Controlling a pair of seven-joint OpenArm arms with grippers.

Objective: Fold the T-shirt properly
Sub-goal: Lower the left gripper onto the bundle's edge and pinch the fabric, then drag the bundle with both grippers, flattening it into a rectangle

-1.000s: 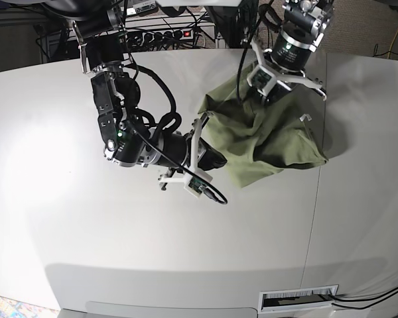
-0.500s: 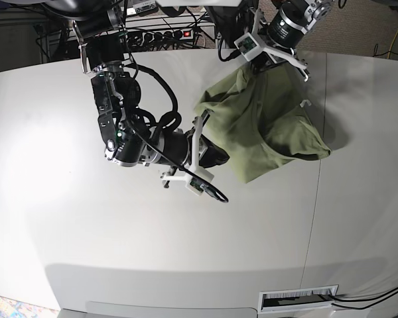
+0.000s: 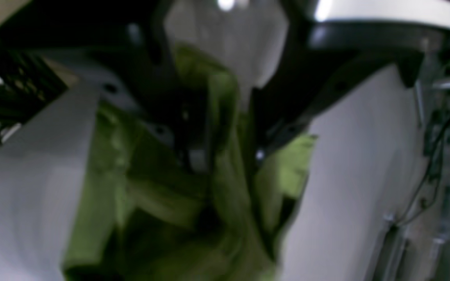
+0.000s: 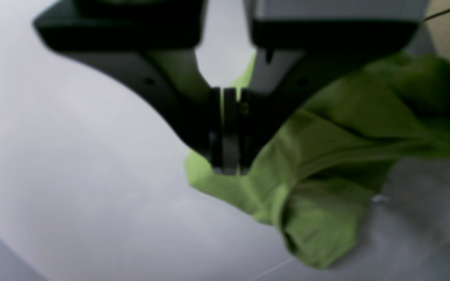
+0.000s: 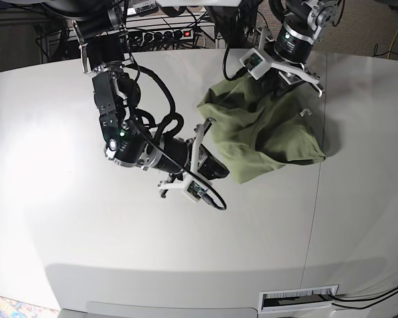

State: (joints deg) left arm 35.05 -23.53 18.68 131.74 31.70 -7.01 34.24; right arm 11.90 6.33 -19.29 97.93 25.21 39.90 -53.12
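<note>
T-shirt (image 5: 268, 129) bunched, far right of bench (image 5: 66, 218).
Right fingers (image 4: 225, 156) shut on nothing by its near-left edge; left fingers (image 3: 193, 148) blurred, spread unclear, cloth between.

White desk (image 5: 66, 232) fills the frame. Power strip (image 5: 166, 34) lies upper centre; a vent slot (image 5: 298, 299) sits lower right.

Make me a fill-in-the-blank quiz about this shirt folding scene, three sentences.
1. The T-shirt is ____ in colour.
2. The right hand is shut by the shirt's ____.
3. The shirt lies bunched on a ____ table.

Missing words: green; edge; white
</note>
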